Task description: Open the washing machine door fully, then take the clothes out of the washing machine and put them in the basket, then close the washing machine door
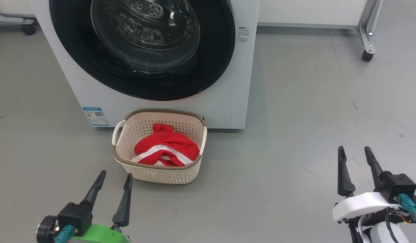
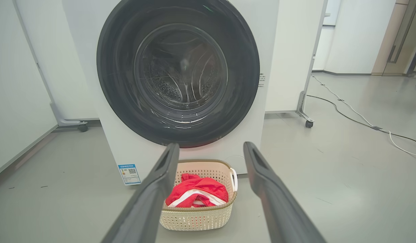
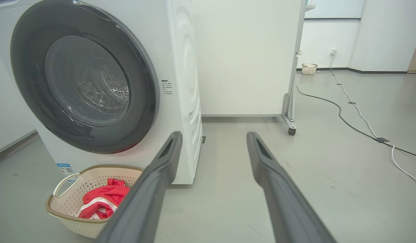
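Red clothes (image 1: 166, 146) lie in the basket (image 1: 160, 173) (washing machine door (image 1: 69, 40) shut).

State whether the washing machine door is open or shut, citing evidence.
Shut: the washing machine door lies flush against the washing machine, with no gap.

No word here is clear enough for me to read. At the lower left corner of the washing machine (image 1: 228, 101) front I see a blue-headed label sticker (image 1: 95, 116) with a QR code and tiny print. Near the front's right edge, beside the washing machine door (image 1: 214, 50), stands a small block of dark print (image 1: 242, 35), too fine to make out.
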Robot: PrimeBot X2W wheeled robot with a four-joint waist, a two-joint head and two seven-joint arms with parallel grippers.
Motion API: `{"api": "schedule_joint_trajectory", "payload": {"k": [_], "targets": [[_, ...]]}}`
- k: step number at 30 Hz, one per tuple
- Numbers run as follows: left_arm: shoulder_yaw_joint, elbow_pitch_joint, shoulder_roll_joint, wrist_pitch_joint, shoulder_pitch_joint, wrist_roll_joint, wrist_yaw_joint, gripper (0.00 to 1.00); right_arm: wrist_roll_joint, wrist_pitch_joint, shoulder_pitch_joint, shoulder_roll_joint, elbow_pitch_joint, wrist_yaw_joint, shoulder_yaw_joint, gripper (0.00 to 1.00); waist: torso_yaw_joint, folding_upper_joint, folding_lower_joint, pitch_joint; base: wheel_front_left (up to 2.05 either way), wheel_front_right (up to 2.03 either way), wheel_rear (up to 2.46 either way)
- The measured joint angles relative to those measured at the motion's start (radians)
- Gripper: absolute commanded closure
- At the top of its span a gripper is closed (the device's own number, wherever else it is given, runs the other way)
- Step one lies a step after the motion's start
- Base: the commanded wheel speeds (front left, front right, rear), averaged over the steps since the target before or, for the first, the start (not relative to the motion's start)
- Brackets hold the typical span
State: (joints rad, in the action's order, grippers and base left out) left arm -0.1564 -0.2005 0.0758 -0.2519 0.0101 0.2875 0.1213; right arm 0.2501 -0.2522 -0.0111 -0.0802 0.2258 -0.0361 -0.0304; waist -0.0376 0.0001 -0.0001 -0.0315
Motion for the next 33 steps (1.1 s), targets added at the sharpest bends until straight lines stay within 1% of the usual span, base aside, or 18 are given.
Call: {"api": "schedule_joint_trajectory", "payload": {"k": [9,18,22,24,33], "targets": [[0.008,0.000,-0.004,0.000,0.010,0.000,0.000,0.00,-0.008,0.000,0.036,0.002,-0.035,0.008,0.002,0.00,0.009,0.0000,0.0000,-0.002,0.00,0.00,0.00],[0.008,-0.010,-0.005,0.000,0.020,0.000,0.000,0.00,-0.014,0.000,0.048,0.002,-0.057,0.009,0.002,0.00,0.015,0.0000,0.0000,-0.005,0.00,0.00,0.00],[0.010,-0.015,-0.006,0.000,0.021,-0.002,0.000,0.00,-0.016,0.000,0.064,0.003,-0.064,0.009,0.001,0.00,0.017,0.0000,0.0000,-0.007,0.00,0.00,0.00],[0.010,-0.018,-0.006,0.000,0.022,-0.003,0.000,0.00,-0.016,0.000,0.066,0.003,-0.067,0.016,0.001,0.00,0.018,0.0000,0.0000,-0.008,0.00,0.00,0.00],[0.010,-0.019,-0.007,0.000,0.026,-0.015,0.000,0.00,-0.023,0.000,0.086,0.006,-0.076,0.017,-0.003,0.00,0.022,0.0000,0.0001,-0.011,0.00,0.00,0.00]]}}
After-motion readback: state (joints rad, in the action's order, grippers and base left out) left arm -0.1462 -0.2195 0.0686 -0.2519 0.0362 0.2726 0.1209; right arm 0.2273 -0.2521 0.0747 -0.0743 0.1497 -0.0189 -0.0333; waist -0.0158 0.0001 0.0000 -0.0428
